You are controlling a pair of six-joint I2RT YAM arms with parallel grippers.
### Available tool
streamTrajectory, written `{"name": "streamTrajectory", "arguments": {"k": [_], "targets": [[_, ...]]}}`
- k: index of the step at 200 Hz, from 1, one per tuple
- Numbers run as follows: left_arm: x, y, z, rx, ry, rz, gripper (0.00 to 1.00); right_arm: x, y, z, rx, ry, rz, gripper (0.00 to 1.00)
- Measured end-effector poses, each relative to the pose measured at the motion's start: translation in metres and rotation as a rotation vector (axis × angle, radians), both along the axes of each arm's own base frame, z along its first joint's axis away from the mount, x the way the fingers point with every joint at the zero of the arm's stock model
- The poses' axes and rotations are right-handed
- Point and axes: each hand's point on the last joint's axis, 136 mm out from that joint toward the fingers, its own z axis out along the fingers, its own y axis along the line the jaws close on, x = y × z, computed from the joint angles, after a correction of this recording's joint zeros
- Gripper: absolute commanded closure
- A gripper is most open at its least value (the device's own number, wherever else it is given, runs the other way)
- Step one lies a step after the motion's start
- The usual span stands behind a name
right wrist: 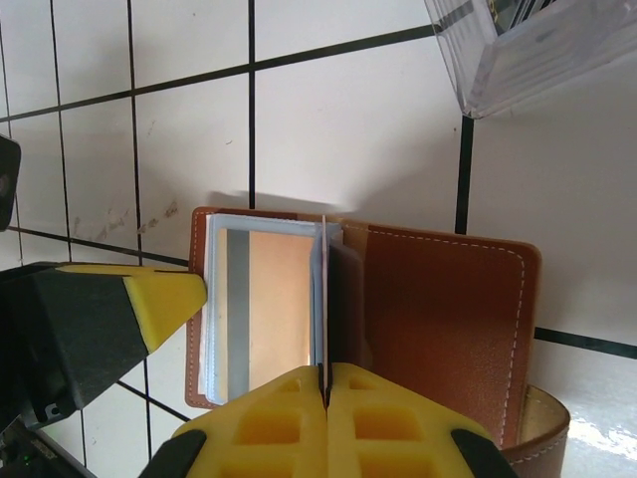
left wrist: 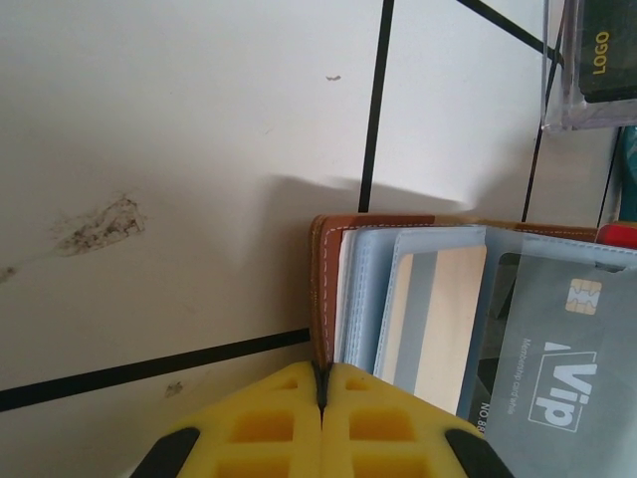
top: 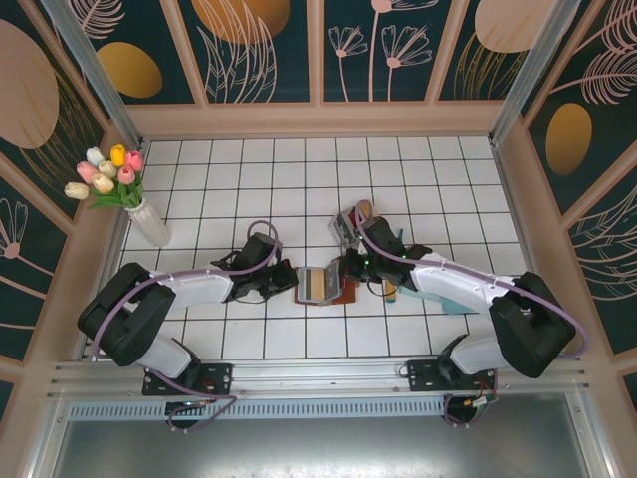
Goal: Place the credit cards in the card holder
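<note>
At the far left of the top view a white vase (top: 151, 225) of tulips stands on the tiled table (top: 249, 169), well apart from the work. Right of it, the left gripper (top: 286, 283) reaches toward the lower centre of the frame. In its own wrist view its yellow fingers (left wrist: 269, 428) are pressed together on the left edge of the brown cover of the card holder (top: 320, 286). The card holder lies open on the tiles between the two grippers. Its clear sleeves face up, one holding a tan card (left wrist: 438, 309) and, further right, a grey card (left wrist: 562, 368) marked "Vip". The right gripper (right wrist: 324, 383) is likewise pinched closed, on a thin sheet (right wrist: 324, 299) standing edge-on over the fold. I cannot tell whether that sheet is a card or a sleeve. At the upper right of both wrist views sits a clear plastic box (right wrist: 528, 50), near the holder but apart from it.
</note>
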Motion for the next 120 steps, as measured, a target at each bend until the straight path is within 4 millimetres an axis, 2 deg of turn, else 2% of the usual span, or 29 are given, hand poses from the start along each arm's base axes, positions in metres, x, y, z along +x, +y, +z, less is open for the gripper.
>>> {"name": "streamTrajectory", "arguments": {"k": [24,67,120], "targets": [[0.000,-0.001,-0.001,0.000,0.001,-0.002,0.98,0.006,-0.008,0.000,-0.052,-0.015,-0.031,0.98],[0.000,-0.001,-0.001,0.000,0.001,-0.003,0.99,0.011,-0.039,-0.005,-0.211,-0.052,-0.097,0.98],[0.000,-0.001,-0.001,0.000,0.001,-0.003,0.99,0.013,-0.043,0.002,-0.216,-0.078,-0.104,0.99]]}}
